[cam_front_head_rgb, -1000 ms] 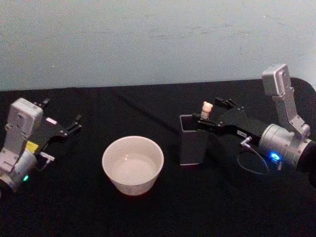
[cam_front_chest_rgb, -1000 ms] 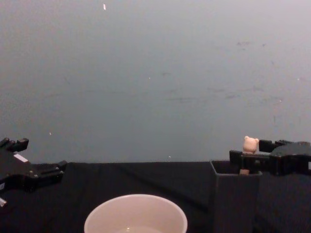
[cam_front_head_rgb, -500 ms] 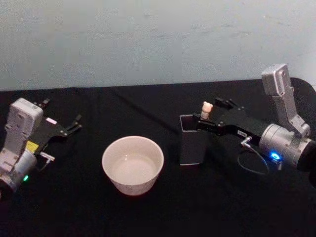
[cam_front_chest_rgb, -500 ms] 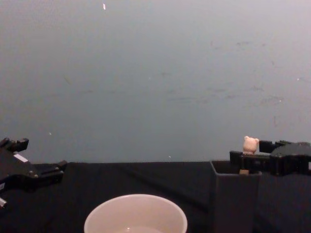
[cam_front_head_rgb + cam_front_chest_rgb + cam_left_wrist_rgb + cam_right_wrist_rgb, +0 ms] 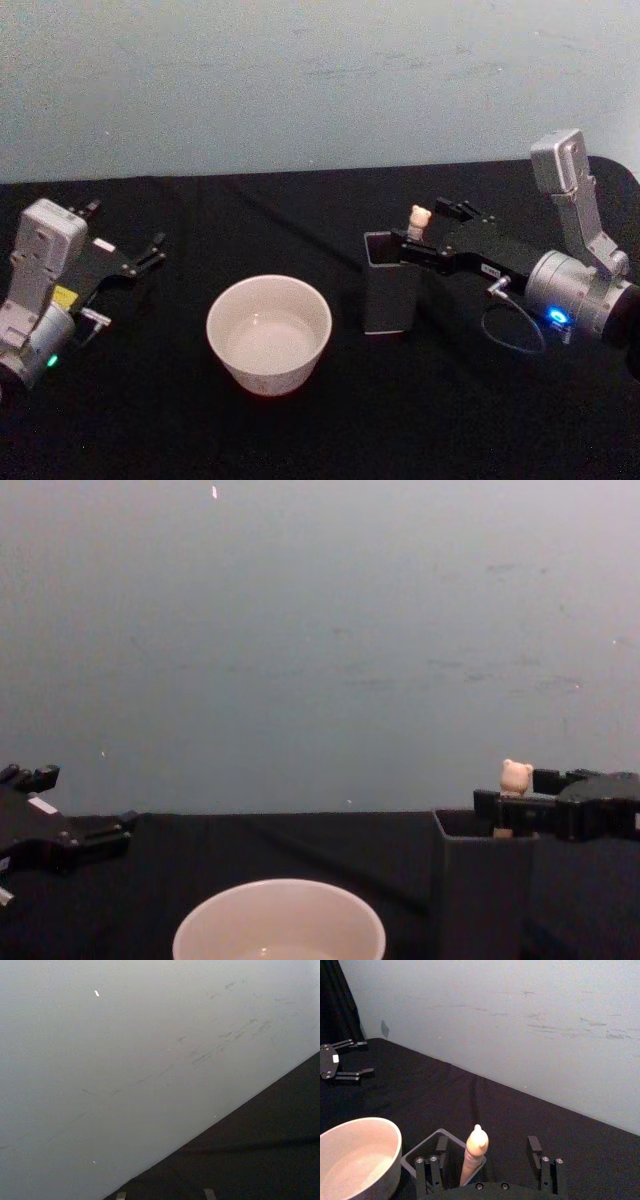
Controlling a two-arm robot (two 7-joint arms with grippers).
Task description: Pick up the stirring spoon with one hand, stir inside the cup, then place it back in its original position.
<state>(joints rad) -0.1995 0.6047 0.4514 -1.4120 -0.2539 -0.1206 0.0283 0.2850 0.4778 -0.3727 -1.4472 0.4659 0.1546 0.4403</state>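
Picking-up step: the right claw [image 5: 487,1147] is open around the stirring spoon [image 5: 476,1142]; it needs to squeeze, then lift. The left claw [image 5: 125,224] sits open

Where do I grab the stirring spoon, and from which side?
On the stirring spoon, grip the beige handle below the bear head, the part standing upright above the dark grey holder. Come level from the robot's right, where the open right tool straddles it. The left tool idles far left.

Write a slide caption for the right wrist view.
Right gripper, open, straddles the spoon standing in its dark holder, cup alongside.
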